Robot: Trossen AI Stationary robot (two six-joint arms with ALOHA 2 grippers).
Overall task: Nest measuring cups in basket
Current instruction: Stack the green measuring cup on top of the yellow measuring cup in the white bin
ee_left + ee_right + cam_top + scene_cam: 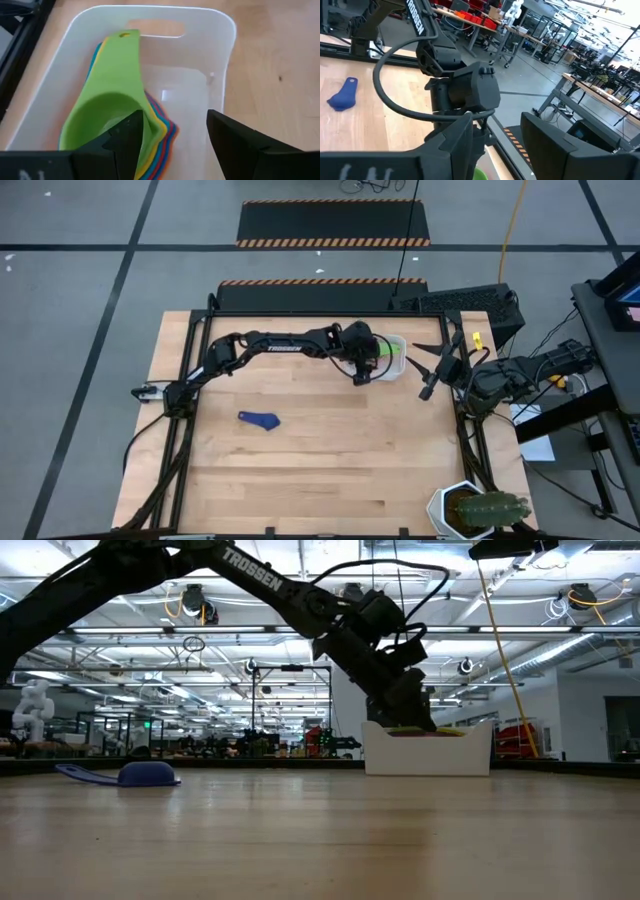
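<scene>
The green cup [107, 107] is let go onto the stack in the basket [220, 55], top middle, by the spread left gripper [172, 142]. Next, the blue cup [260, 420] at left must be fetched. The right gripper [495, 145] waits spread.

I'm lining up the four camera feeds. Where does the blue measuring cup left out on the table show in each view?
High view: blue measuring cup on the wood, left of centre.
Low view: far left, upside down.
Left wrist view: not in it.
Right wrist view: left edge.
Shared landmark: the left arm, reaching to the white basket.
</scene>
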